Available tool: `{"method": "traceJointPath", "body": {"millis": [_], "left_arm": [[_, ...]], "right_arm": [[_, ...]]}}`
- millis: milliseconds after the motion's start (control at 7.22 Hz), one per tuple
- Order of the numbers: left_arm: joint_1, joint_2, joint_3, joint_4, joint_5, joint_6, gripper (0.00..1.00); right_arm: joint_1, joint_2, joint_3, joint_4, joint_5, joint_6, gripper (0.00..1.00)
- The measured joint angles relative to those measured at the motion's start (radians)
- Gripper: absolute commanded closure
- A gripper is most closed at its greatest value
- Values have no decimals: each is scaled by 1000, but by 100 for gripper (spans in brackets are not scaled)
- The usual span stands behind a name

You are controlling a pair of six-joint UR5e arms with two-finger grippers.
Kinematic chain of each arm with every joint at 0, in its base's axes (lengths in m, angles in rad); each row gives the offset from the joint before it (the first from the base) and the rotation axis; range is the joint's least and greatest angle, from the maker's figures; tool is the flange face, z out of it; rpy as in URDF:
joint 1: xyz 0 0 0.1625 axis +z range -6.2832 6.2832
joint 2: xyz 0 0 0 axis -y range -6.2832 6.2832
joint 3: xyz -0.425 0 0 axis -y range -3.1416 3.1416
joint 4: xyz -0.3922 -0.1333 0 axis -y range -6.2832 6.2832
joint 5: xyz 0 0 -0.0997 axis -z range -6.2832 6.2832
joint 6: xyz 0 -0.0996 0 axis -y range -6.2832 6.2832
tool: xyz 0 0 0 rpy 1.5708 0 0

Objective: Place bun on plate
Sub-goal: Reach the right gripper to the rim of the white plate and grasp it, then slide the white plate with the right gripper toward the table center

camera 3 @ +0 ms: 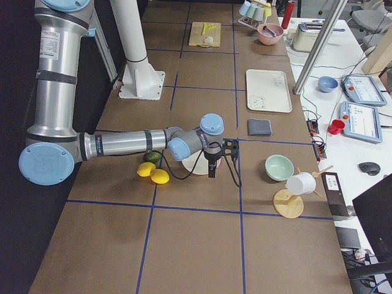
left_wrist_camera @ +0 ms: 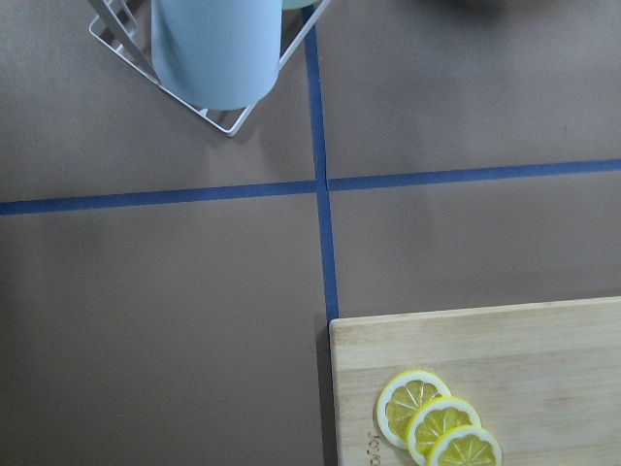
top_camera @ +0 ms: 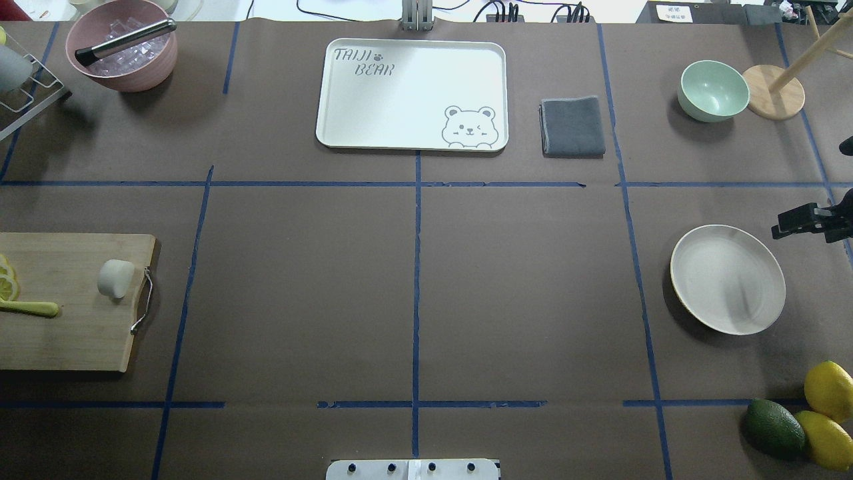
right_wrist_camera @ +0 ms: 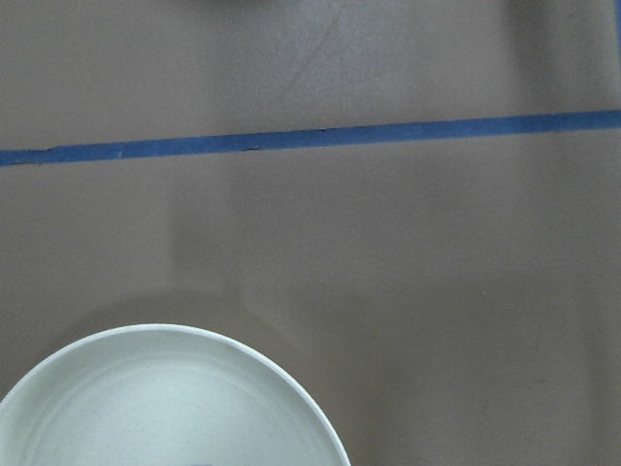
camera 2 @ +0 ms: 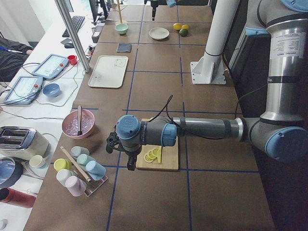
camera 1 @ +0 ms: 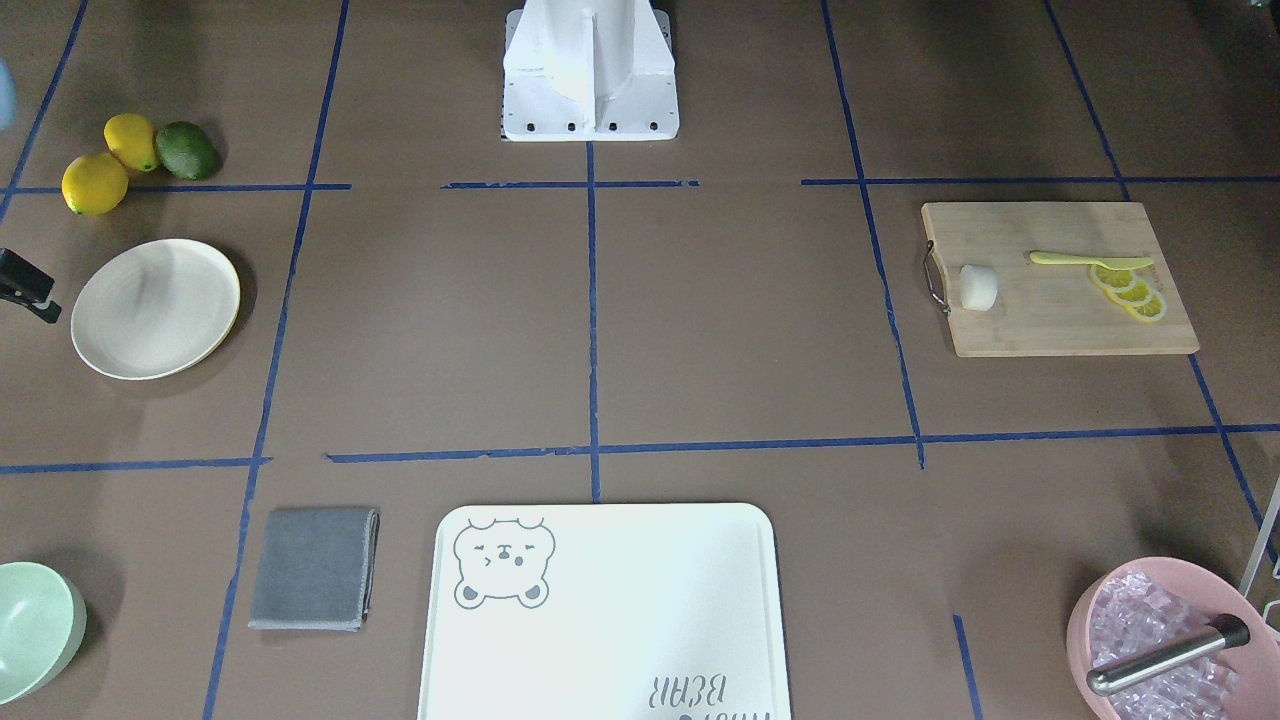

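Observation:
The small white bun (camera 1: 979, 287) lies on its side on a wooden cutting board (camera 1: 1050, 325), near the board's metal handle; it also shows in the overhead view (top_camera: 116, 278). The round cream plate (camera 1: 155, 308) sits bare at the table's other end (top_camera: 728, 279). My left gripper (camera 2: 129, 164) hangs pointing down past the board's lemon-slice end, away from the bun; I cannot tell whether it is open or shut. My right gripper (camera 3: 212, 173) hovers just off the plate's outer rim and shows as a black shape (top_camera: 810, 222); its jaws are not readable. The right wrist view catches the plate's rim (right_wrist_camera: 165, 388).
Lemon slices (camera 1: 1130, 292) and a yellow knife (camera 1: 1085, 260) share the board. Two lemons and an avocado (camera 1: 185, 150) lie near the plate. A bear-print tray (camera 1: 600, 620), grey cloth (camera 1: 313, 568), green bowl (camera 1: 30, 630), pink ice bowl (camera 1: 1165, 640) and cup rack (left_wrist_camera: 213, 49) line the far side.

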Motion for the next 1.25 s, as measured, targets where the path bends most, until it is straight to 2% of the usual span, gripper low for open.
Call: {"method": "traceJointPath", "body": {"millis": [415, 692, 831, 969, 1246], "left_arm": [[2, 1, 1, -7, 2, -4, 0], [2, 2, -1, -8, 3, -4, 0], [2, 2, -3, -8, 3, -4, 0], [2, 1, -6, -8, 3, -4, 0], [2, 0, -8, -9, 3, -4, 0]], "right_arm": [[-77, -2, -52, 36, -23, 58, 2], [-102, -9, -64, 37, -22, 60, 7], [-111, -10, -77, 37, -21, 59, 14], [-114, -12, -87, 37, -19, 57, 24], [-115, -13, -90, 36, -11, 58, 70]]}}
